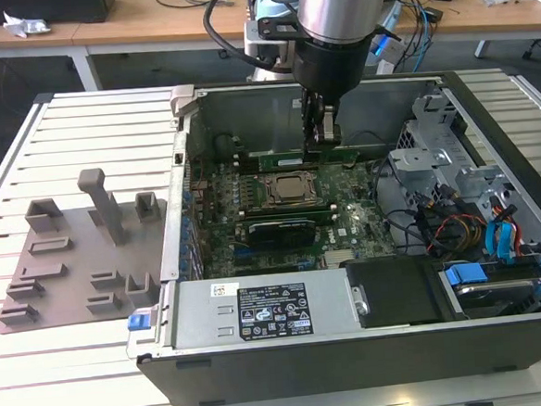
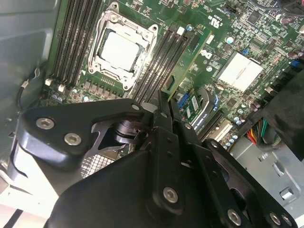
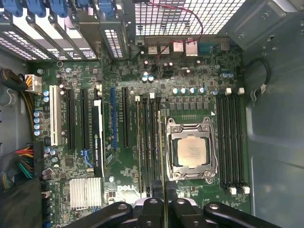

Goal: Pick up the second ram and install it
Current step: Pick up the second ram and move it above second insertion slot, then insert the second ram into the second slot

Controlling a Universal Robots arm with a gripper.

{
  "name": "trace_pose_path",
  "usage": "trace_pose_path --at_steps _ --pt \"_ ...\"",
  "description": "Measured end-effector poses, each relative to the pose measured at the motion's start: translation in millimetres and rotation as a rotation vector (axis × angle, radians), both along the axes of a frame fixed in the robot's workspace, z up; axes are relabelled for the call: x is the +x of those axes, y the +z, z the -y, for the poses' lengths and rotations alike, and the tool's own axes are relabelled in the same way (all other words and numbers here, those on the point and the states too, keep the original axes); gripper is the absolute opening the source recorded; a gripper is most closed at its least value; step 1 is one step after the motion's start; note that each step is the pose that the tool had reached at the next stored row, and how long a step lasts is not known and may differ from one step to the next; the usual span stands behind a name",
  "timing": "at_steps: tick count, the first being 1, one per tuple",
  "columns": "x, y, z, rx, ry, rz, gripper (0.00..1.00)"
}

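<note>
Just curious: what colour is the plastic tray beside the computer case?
The tray is plain grey, best seen in the exterior view.

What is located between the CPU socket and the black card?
In the second wrist view: memory slots and the second ram, held by the claw.

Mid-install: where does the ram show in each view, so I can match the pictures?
Exterior view: ram level in the gripper, just above the CPU socket in the picture.
Second wrist view: ram slants away from the gripper, between CPU socket and black card.
First wrist view: ram edge-on, a thin line from the gripper along the CPU socket.
Shared landmark: the CPU socket.
</note>
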State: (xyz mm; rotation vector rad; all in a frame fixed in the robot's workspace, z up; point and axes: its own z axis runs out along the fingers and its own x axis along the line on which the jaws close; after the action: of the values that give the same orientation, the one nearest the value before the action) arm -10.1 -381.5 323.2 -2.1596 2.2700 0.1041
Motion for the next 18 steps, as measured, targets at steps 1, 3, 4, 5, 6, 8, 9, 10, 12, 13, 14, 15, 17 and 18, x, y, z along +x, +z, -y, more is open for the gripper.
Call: trace_pose_path --at_steps 1,3,4,5,6,8,9,10,12,13,14,15,17,18 --pt "0.0 0.0 0.0 0.0000 0.000 0.0000 0.13" --pt "0.0 -0.1 0.0 0.0000 0.000 0.0000 0.13" --pt "0.0 -0.1 0.0 0.0000 0.000 0.0000 0.13" --pt "0.0 -0.2 0.0 0.0001 0.000 0.0000 0.13" --pt "-0.1 -1.2 0.0 0.0004 0.000 0.0001 0.13" --pt "-0.2 -5.3 0.1 0.0000 0.000 0.0000 0.13" --pt "-0.2 -9.5 0.0 0.0001 0.000 0.0000 0.13" --pt "-0.2 -11.3 0.0 0.0001 0.000 0.0000 0.13" --pt "-0.2 -16.0 0.0 0.0001 0.000 0.0000 0.13" --pt "-0.2 -18.8 0.1 0.0000 0.000 0.0000 0.13" --pt "-0.2 -21.0 0.1 0.0000 0.000 0.0000 0.13" --pt "-0.2 -22.5 0.1 0.0001 0.000 0.0000 0.13" --pt "-0.2 -25.7 0.1 0.0001 0.000 0.0000 0.13" --pt "-0.2 -26.8 0.1 0.0000 0.000 0.0000 0.13"
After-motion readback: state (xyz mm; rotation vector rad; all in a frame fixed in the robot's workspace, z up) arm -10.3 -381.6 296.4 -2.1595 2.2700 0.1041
